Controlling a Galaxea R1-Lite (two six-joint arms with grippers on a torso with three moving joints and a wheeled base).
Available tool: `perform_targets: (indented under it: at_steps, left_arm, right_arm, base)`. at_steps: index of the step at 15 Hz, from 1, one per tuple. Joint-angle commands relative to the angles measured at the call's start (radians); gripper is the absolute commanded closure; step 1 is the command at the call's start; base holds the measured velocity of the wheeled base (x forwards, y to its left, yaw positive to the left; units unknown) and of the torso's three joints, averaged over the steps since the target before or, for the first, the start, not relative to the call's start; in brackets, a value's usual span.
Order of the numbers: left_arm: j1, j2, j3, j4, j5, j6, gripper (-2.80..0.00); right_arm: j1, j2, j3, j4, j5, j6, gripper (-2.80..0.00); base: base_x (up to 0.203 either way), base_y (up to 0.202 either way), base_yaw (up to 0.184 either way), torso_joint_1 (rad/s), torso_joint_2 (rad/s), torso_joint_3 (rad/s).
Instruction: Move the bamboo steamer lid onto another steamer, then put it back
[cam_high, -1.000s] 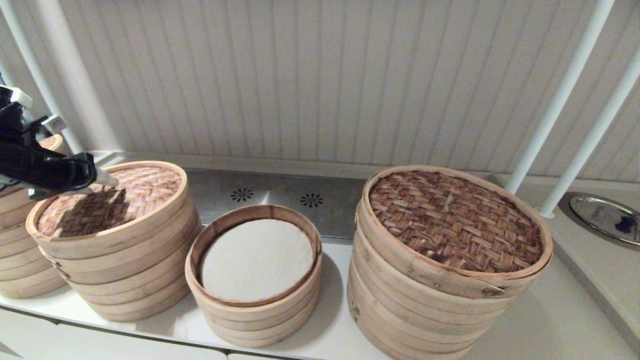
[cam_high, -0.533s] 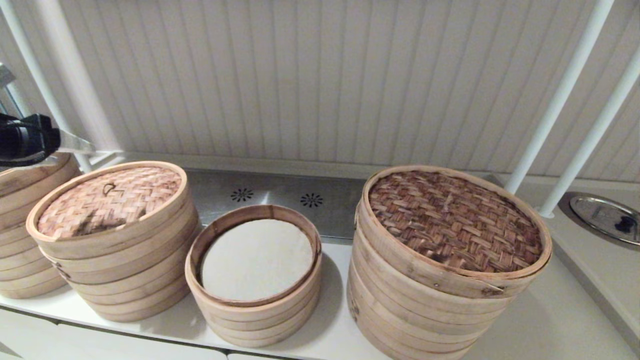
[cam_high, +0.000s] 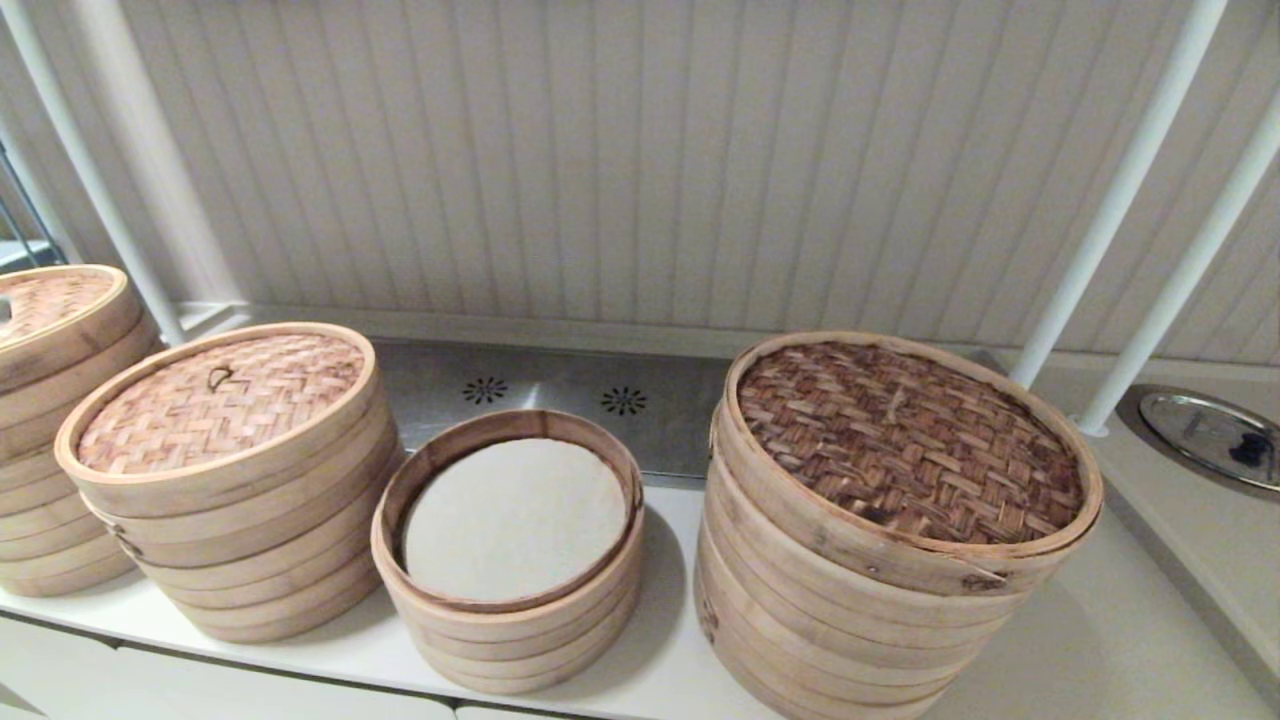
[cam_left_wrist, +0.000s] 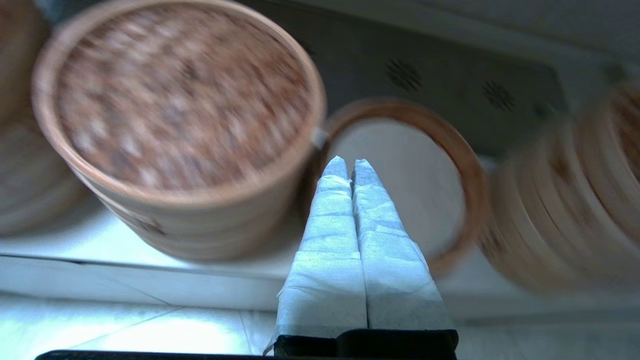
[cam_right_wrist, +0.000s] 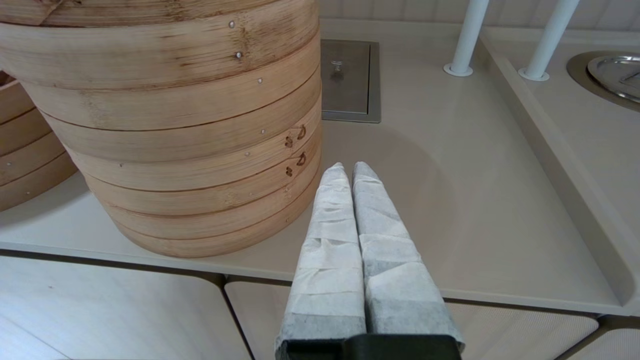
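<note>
The bamboo steamer lid (cam_high: 215, 403), pinkish-tan weave with a small loop handle, rests on the medium stack at the left; it shows blurred in the left wrist view (cam_left_wrist: 180, 95). To its right stands the smallest steamer (cam_high: 510, 545), uncovered, with a brown inner rim and white cloth liner (cam_left_wrist: 400, 175). My left gripper (cam_left_wrist: 350, 162) is shut and empty, hanging above and in front of these two stacks, outside the head view. My right gripper (cam_right_wrist: 348, 166) is shut and empty, parked low beside the biggest stack.
The biggest stack (cam_high: 890, 530) with a dark brown woven lid stands right of centre (cam_right_wrist: 175, 125). A further stack (cam_high: 50, 420) sits at the far left edge. Two white poles (cam_high: 1120, 200) rise at the right, by a round metal dish (cam_high: 1210, 432). Behind runs a steel panel (cam_high: 560, 392).
My left arm has pulled away from over the medium lid, going up and left until it left the head view. The lid stays on its stack, its handle now uncovered.
</note>
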Motion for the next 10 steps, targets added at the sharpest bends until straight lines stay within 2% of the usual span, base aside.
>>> perform_targets:
  at_steps: [1, 4, 6, 7, 8, 9, 10]
  left_arm:
    - [0.000, -0.207, 0.126, 0.027, -0.049, 0.025, 0.00]
    - [-0.008, -0.392, 0.322, 0.119, -0.164, 0.063, 0.00]
    - [-0.086, -0.499, 0.380, 0.193, -0.226, 0.070, 0.00]
    - [-0.150, -0.550, 0.415, 0.227, -0.233, 0.069, 0.00]
    - [-0.177, -0.601, 0.477, 0.240, -0.219, 0.070, 0.00]
    - [-0.186, -0.643, 0.548, 0.228, -0.185, 0.071, 0.00]
    - [-0.190, -0.688, 0.640, 0.166, -0.131, 0.069, 0.00]
  right_arm:
    - [0.000, 0.000, 0.001, 0.000, 0.000, 0.000, 0.00]
    - [0.000, 0.000, -0.001, 0.000, 0.000, 0.000, 0.00]
    - [0.000, 0.000, -0.001, 0.000, 0.000, 0.000, 0.00]
    - [0.000, 0.000, 0.001, 0.000, 0.000, 0.000, 0.00]
    - [0.000, 0.000, 0.001, 0.000, 0.000, 0.000, 0.00]
    - [0.000, 0.000, 0.000, 0.000, 0.000, 0.000, 0.00]
    - [0.000, 0.000, 0.001, 0.000, 0.000, 0.000, 0.00]
  base:
    - [0.000, 0.000, 0.000, 0.000, 0.00, 0.000]
    - [0.000, 0.000, 0.000, 0.000, 0.00, 0.000]
    - [0.000, 0.000, 0.000, 0.000, 0.00, 0.000]
    - [0.000, 0.000, 0.000, 0.000, 0.00, 0.000]
    - [0.000, 0.000, 0.000, 0.000, 0.00, 0.000]
    - [0.000, 0.000, 0.000, 0.000, 0.00, 0.000]
    - [0.000, 0.000, 0.000, 0.000, 0.00, 0.000]
